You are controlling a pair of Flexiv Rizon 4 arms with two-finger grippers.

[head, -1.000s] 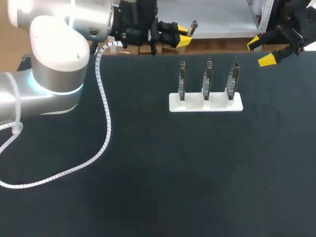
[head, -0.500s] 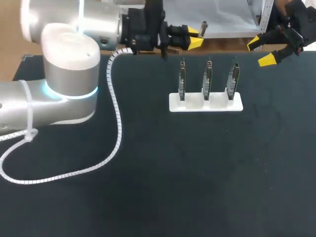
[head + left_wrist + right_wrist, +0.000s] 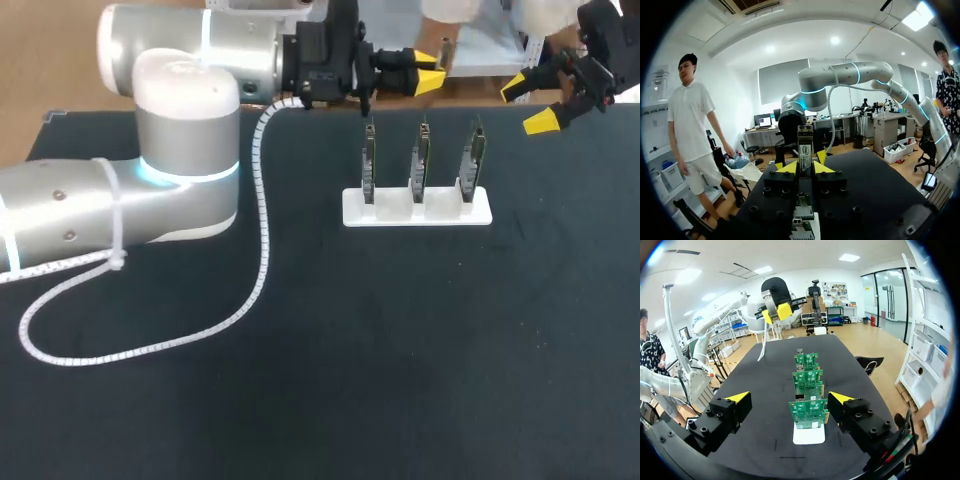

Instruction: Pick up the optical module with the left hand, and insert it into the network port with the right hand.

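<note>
Module [image 3: 805, 148] sits clamped upright between the left hand's [image 3: 428, 80] fingers, jutting past their yellow tips, over the worktop's [image 3: 300, 380] far edge. Near that hand, three boards [image 3: 421, 160] stand in a white holder [image 3: 417, 211]. The right hand [image 3: 532, 104] gapes wide, with the boards ahead of it.

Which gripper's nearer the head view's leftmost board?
Left. Left gripper, holding the optical module, is just behind the middle board; the right gripper is past the row's other end.

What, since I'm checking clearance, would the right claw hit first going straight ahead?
Probably the nearest circuit board on the white stand, straight ahead of the open right claw; depth is unclear.
</note>
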